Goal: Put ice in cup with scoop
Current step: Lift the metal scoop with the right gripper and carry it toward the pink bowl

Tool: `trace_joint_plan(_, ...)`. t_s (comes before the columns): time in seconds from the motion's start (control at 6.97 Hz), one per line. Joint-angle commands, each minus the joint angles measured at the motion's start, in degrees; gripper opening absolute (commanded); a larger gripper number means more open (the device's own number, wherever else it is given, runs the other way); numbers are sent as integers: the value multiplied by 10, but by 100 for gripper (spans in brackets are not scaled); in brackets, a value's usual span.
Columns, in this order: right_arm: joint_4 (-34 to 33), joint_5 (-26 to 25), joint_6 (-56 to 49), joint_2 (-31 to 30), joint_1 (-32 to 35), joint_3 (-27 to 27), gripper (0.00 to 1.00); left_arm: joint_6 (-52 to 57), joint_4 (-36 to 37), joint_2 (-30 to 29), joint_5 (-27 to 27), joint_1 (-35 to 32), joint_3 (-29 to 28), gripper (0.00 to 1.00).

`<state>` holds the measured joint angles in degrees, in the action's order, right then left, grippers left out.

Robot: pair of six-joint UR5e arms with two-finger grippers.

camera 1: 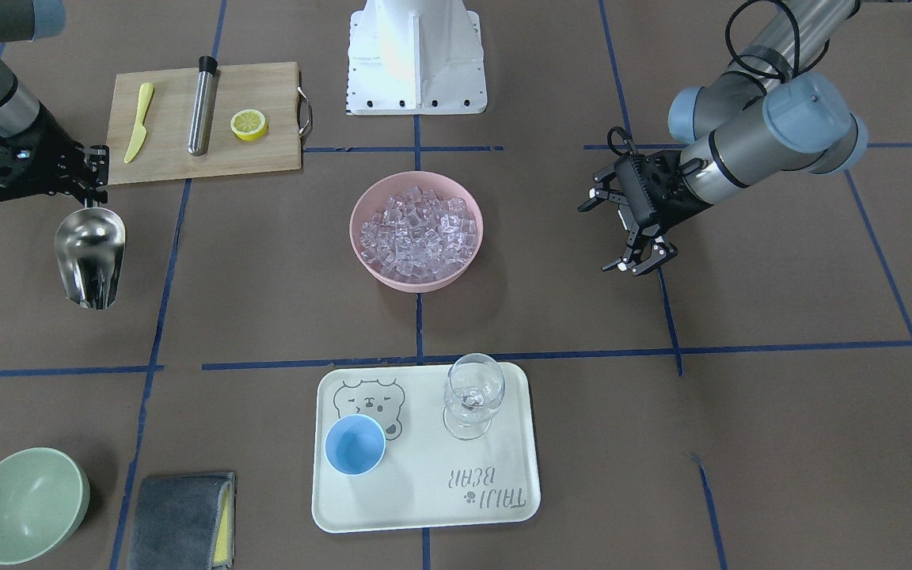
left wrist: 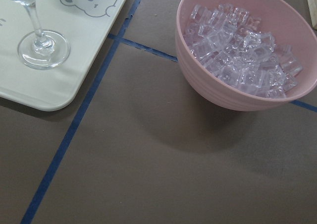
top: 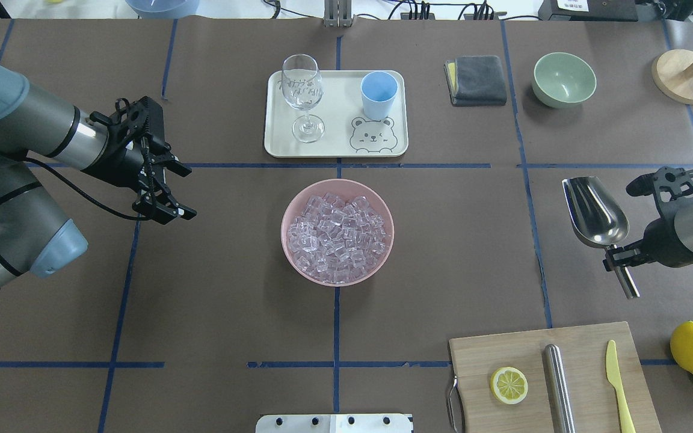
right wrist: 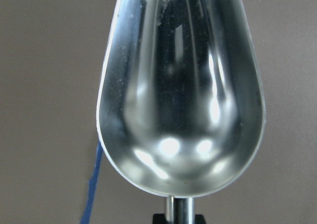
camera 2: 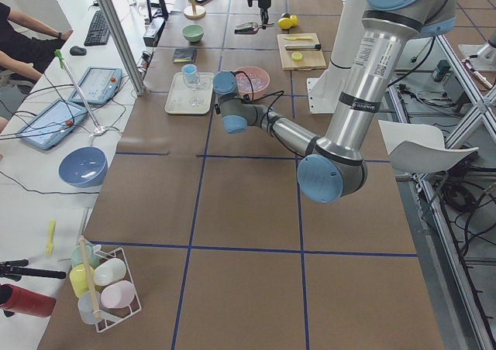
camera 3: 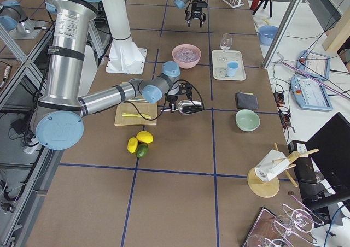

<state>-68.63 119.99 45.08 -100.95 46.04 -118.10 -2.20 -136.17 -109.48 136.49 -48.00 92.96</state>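
1. The pink bowl (camera 1: 416, 283) sits mid-counter (top: 232, 300), heaped with ice (top: 337, 237).
2. Well apart from the bowl, on the robot's right side, the right hand (top: 619, 255) is clenched on the short handle of the scoop (top: 596, 210). The trough faces up and its open mouth points away from the robot.
3. On the bowl's opposite side, also well apart, the left hand (top: 181, 192) hovers with fingers spread, grasping nothing.
4. Beyond the bowl, away from the robot, lies a cream tray (top: 334, 108). The cup (top: 379, 95) stands upright on it, slightly to the bowl's right.
5. A wine glass (top: 302, 90) stands on the same tray, slightly to the bowl's left, apart from the cup.
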Motion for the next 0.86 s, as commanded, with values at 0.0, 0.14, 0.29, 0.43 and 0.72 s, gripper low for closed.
trace_joint_plan(0.0,-4,-4,4,24,22,-49,0,0,0,-3,0,-1,3,100)
trace_joint_plan(0.14,-60,-4,0,82,36,-59,0,0,0,-5,-1,0,3,100)
trace_joint_plan(0.29,-113,-19,-27,122,23,-65,0,0,1,-5,-1,-1,2,100)
trace_joint_plan(0.43,-163,-59,-109,128,-1,-67,0,0,1,-6,0,0,3,100)
trace_joint_plan(0.72,-346,-134,-184,225,-38,-66,0,4,-1,-17,-1,0,3,100)
